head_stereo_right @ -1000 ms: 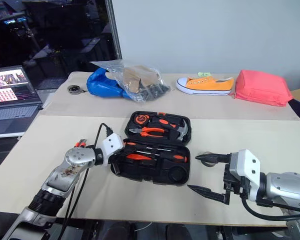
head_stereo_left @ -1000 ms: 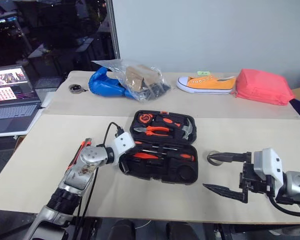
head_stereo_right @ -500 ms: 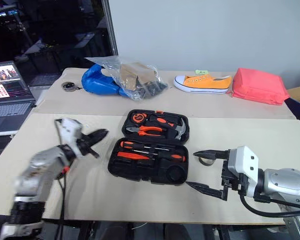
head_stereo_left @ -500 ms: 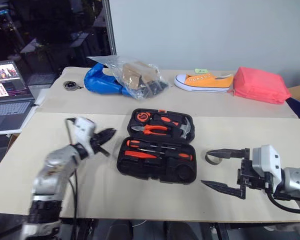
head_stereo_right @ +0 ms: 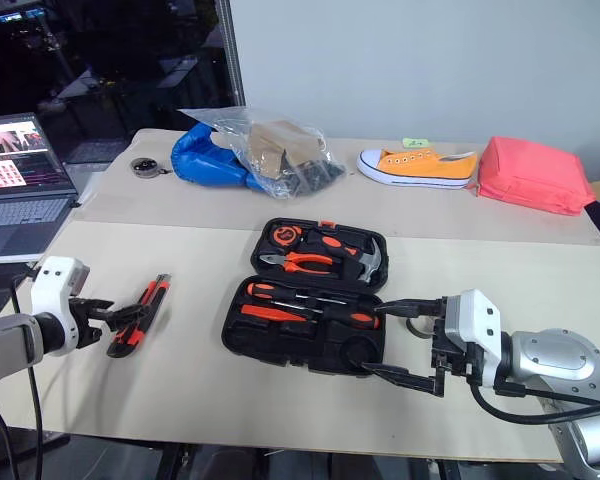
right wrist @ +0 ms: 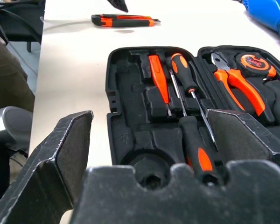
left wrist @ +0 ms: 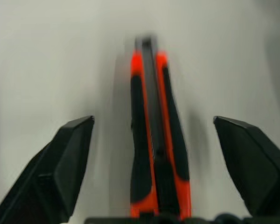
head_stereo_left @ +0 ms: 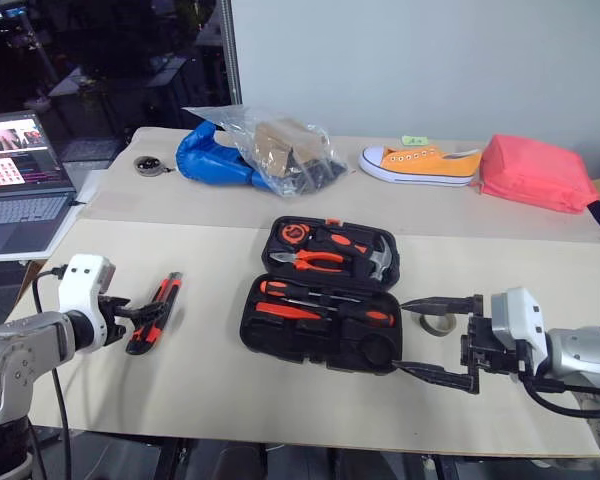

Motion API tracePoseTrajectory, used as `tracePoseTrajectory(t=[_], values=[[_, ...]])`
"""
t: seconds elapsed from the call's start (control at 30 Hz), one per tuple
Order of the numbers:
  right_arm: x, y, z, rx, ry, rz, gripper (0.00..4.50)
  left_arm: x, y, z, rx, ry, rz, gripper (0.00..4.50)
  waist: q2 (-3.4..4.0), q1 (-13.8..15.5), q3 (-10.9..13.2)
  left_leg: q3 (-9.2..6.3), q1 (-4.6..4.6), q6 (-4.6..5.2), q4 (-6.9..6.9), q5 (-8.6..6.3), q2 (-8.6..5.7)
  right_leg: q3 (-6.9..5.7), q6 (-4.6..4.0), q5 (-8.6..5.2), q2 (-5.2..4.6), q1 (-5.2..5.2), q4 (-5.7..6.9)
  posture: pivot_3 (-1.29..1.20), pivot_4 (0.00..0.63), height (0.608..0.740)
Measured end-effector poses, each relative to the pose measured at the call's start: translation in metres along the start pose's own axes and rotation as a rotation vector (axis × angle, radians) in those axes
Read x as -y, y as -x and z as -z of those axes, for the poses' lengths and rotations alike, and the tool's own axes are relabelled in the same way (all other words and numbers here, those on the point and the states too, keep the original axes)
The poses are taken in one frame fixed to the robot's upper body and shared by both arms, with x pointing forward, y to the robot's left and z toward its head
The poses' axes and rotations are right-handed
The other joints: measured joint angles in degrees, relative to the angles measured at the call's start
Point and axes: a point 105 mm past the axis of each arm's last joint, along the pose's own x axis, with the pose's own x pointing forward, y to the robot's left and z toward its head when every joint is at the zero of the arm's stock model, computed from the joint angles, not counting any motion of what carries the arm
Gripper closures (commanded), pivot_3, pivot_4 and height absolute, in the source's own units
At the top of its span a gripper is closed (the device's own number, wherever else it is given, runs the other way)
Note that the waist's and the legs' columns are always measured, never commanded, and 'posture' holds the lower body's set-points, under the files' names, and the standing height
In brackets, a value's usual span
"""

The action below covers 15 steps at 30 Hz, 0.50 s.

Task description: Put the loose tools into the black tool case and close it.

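The black tool case (head_stereo_left: 250,336) lies open in the middle of the table. Two orange-and-black screwdrivers (head_stereo_left: 325,301) and a slim orange tool (right wrist: 158,78) rest in its near half. An orange-black utility knife (head_stereo_left: 156,311) lies loose on the table left of the case. My left gripper (head_stereo_left: 130,314) is open, its fingers (left wrist: 73,140) on either side of the knife's (left wrist: 154,140) near end. A grey-tan tape ring (head_stereo_left: 439,323) lies right of the case. My right gripper (head_stereo_left: 435,338) is open beside the case's right edge, with the ring between its fingers in the head view.
Pliers, a hammer and a tape measure sit in the case's far half (head_stereo_left: 330,248). A laptop (head_stereo_left: 15,190) stands at the far left. A blue item and plastic bag (head_stereo_left: 280,150), an orange shoe (head_stereo_left: 420,163) and a red pouch (head_stereo_left: 535,172) line the back.
My left gripper has left the case's left edge, swung left to the utility knife and gone from shut to open. The right gripper has moved slightly left, toward the case. The camera shifted slightly.
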Motion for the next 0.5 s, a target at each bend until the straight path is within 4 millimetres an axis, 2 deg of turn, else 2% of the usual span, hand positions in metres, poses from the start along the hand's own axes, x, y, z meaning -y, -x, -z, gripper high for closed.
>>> tracePoseTrajectory(t=[0.1, 0.23, 0.3, 0.4, 0.5], values=[[-0.001, 0.0, 0.0, 0.0, 0.002, -0.004, 0.0, 0.004, -0.007, 0.013, -0.047, 0.003, 0.007, 0.9, 0.01, 0.0, 0.0, 0.02, 0.01, 0.0, -0.01, 0.0, -0.01, 0.04, -0.09, 0.05, -0.01, -0.02, 0.01, 0.0, 0.15, 0.74], [-0.001, -0.001, -0.001, 0.001, 0.005, -0.007, 0.0, 0.004, -0.01, 0.014, -0.04, -0.022, -0.011, 2.29, 0.01, 0.2, 0.0, 0.03, 0.0, 0.0, -0.01, 0.0, -0.02, 0.06, -0.2, 0.11, -0.04, -0.02, 0.0, 0.0, 0.15, 0.74], [-0.003, -0.001, -0.001, 0.0, 0.003, -0.009, 0.0, 0.004, -0.01, 0.014, -0.036, -0.057, -0.007, 2.79, 0.01, 0.4, 0.0, 0.04, 0.01, 0.0, -0.02, 0.0, -0.01, 0.06, -0.21, 0.11, -0.06, -0.03, 0.0, 0.0, 0.15, 0.74], [-0.004, 0.0, 0.001, -0.003, -0.005, -0.004, 0.0, 0.007, -0.012, 0.011, 0.003, -0.123, 0.009, 2.8, 0.01, 0.5, 0.0, 0.09, -0.09, -0.01, -0.04, 0.0, -0.02, 0.08, -0.23, 0.11, -0.17, -0.17, 0.0, 0.0, 0.15, 0.74], [-0.005, -0.001, 0.0, 0.0, -0.004, 0.011, 0.0, 0.029, -0.012, -0.013, 0.155, -0.204, 0.144, 2.8, -0.01, 0.8, 0.0, 0.14, -0.6, -0.07, -0.02, 0.06, -0.03, -0.02, -0.28, 0.15, -0.27, -0.68, 0.03, 0.0, 0.15, 0.74]])
